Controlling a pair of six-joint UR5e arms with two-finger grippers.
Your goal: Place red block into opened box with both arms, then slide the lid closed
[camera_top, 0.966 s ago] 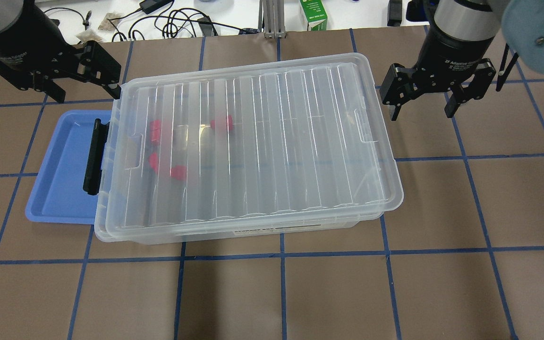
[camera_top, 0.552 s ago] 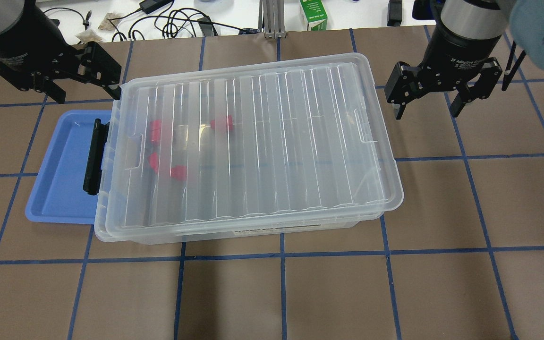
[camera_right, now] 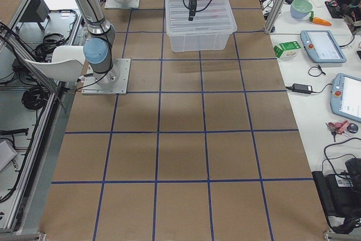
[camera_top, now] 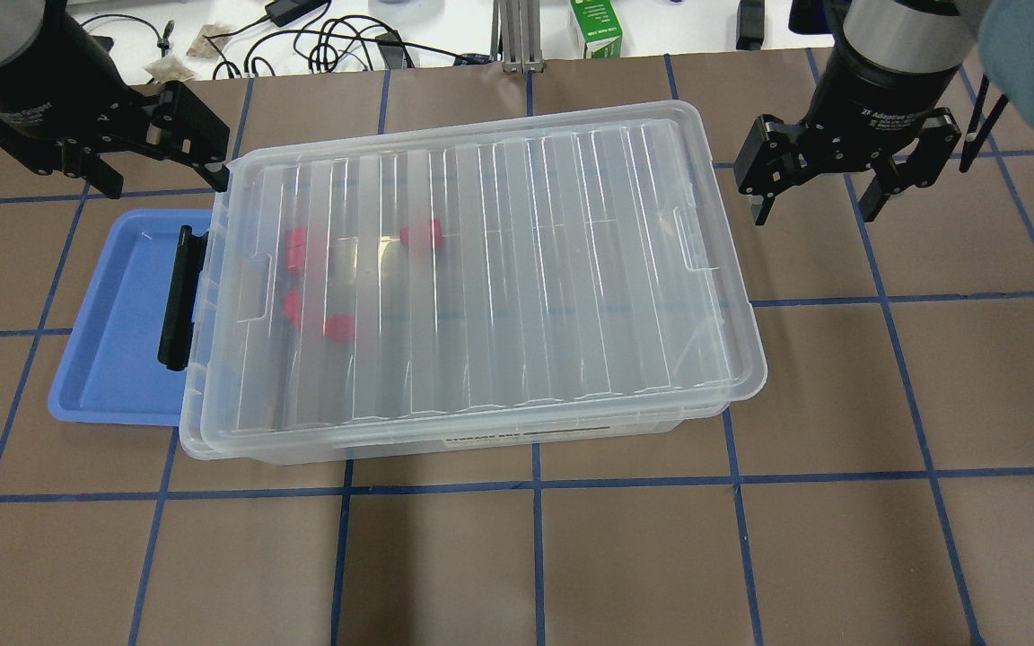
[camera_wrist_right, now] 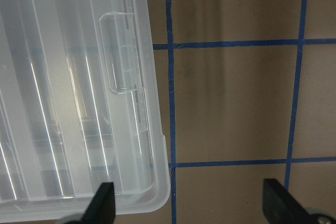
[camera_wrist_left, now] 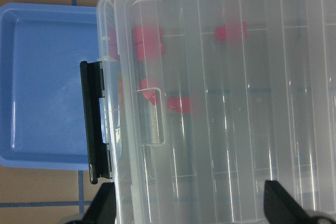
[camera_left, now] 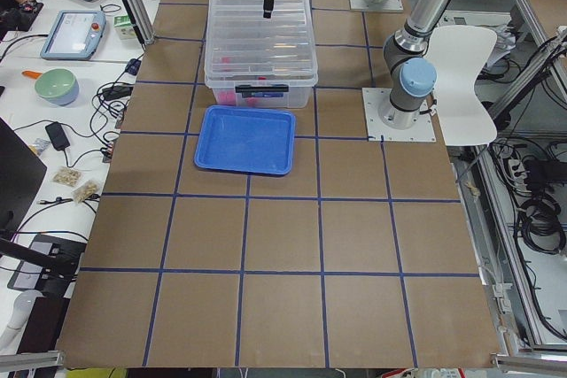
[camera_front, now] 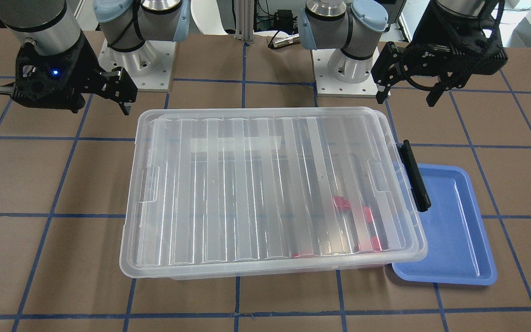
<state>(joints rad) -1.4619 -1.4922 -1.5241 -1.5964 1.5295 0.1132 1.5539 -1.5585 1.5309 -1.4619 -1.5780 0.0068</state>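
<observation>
The clear box (camera_top: 445,444) stands mid-table with its black bar (camera_top: 178,298) toward my left arm. The ribbed lid (camera_top: 526,269) lies over it, sitting a little askew. Several red blocks (camera_top: 420,235) lie inside near the bar end, seen through the lid; they show too in the left wrist view (camera_wrist_left: 147,40) and the front view (camera_front: 341,203). My left gripper (camera_top: 158,175) hangs open beside the lid's far left corner, touching nothing. My right gripper (camera_top: 815,211) hangs open off the lid's far right corner, holding nothing. Both wrist views show wide-apart fingertips (camera_wrist_left: 100,205) (camera_wrist_right: 102,203).
An empty blue tray (camera_top: 113,341) lies partly under the box's bar end. Past the table's far edge are a green carton (camera_top: 595,27) and cables (camera_top: 328,40). The arm bases (camera_front: 138,69) stand behind the box. Blue tape lines grid the brown tabletop.
My right gripper has drifted a little to the right and back, away from the lid's corner, staying open. The left gripper, box, lid and blocks have not moved.
</observation>
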